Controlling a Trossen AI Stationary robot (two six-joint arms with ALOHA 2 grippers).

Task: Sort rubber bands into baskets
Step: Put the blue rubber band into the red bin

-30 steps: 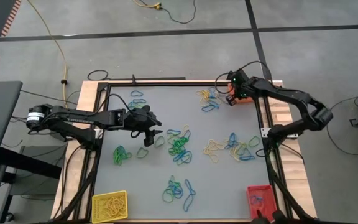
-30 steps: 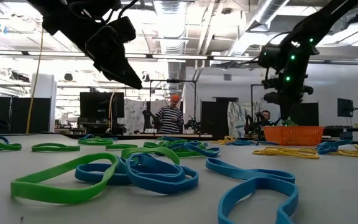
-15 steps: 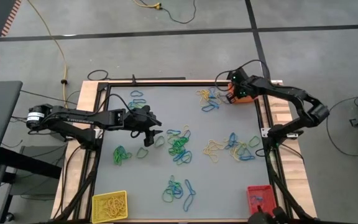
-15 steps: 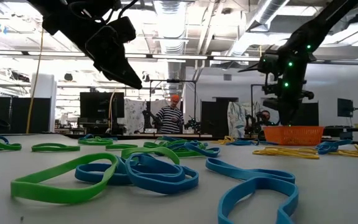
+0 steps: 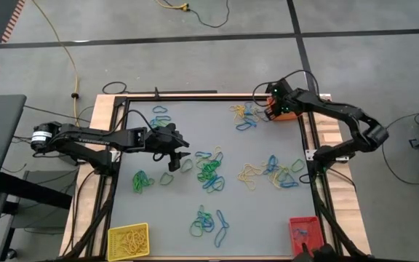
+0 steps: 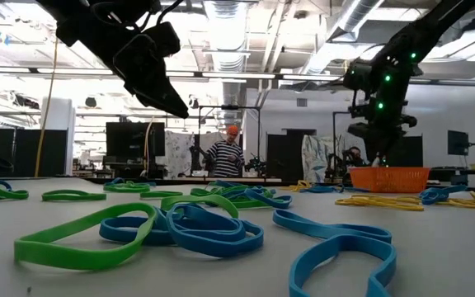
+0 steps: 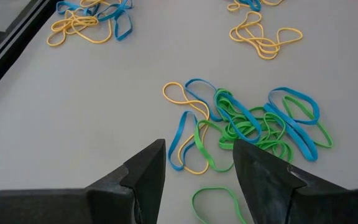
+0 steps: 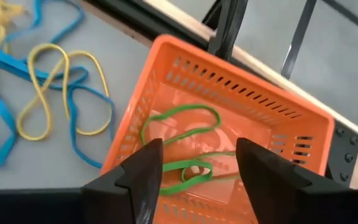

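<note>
Rubber bands in yellow, green and blue lie in loose heaps on the grey table, one heap (image 5: 209, 169) at its middle. My left gripper (image 5: 173, 161) hangs open above the table just left of that heap (image 7: 253, 127), touching nothing. My right gripper (image 8: 197, 168) stands open over the orange basket (image 8: 229, 130) at the far right corner. Green rubber bands (image 8: 182, 124) lie on that basket's floor. A yellow basket (image 5: 128, 240) stands at the near left and a red basket (image 5: 304, 234) at the near right.
More heaps of bands lie at the far right (image 5: 244, 115), the right (image 5: 271, 171), the near middle (image 5: 208, 222) and the left (image 5: 142, 180). A black frame rail (image 5: 311, 156) borders the table. In the low view a person (image 6: 225, 155) stands in the room beyond.
My right gripper has opened above the orange basket, staying over the far right corner. The left arm has kept still.
</note>
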